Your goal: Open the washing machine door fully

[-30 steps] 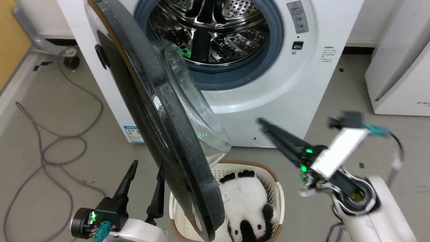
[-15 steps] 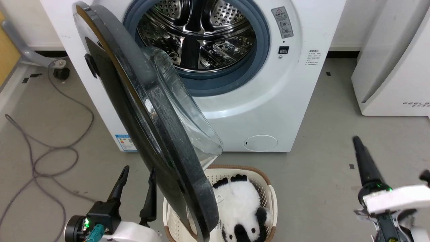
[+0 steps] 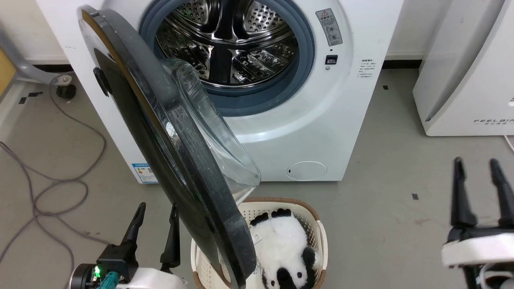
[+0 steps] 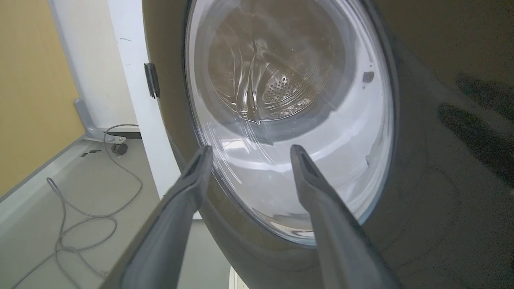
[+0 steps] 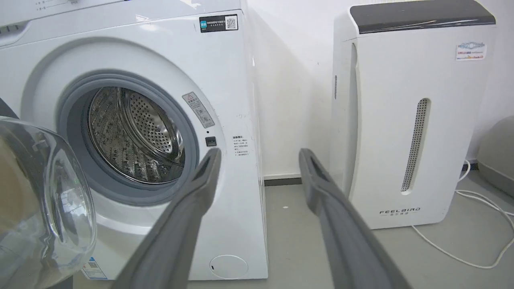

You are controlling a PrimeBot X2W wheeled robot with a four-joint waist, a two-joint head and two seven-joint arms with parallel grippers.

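The washing machine door [image 3: 176,160] stands swung out to the left on its hinge, its dark inner face and clear glass bowl [image 3: 209,132] toward the steel drum [image 3: 229,44]. In the left wrist view the door [image 4: 433,160] looms close, glossy black around the glass. My left gripper [image 3: 157,212] is open at the lower left, just left of the door's outer face, not touching it; it points at the glass [image 4: 249,149]. My right gripper [image 3: 476,164] is open at the lower right over bare floor, far from the door; in its own view [image 5: 257,154] it faces the washer's right side.
A cream laundry basket [image 3: 317,224] holding a panda plush toy [image 3: 281,245] sits on the floor under the door's lower edge. A white appliance [image 3: 466,68] stands at the right. A grey cable [image 3: 48,180] loops over the floor at the left.
My right arm has swung from in front of the washer down to the lower right, and its fingers still stand apart. The head camera shifted slightly. The door's angle looks unchanged.
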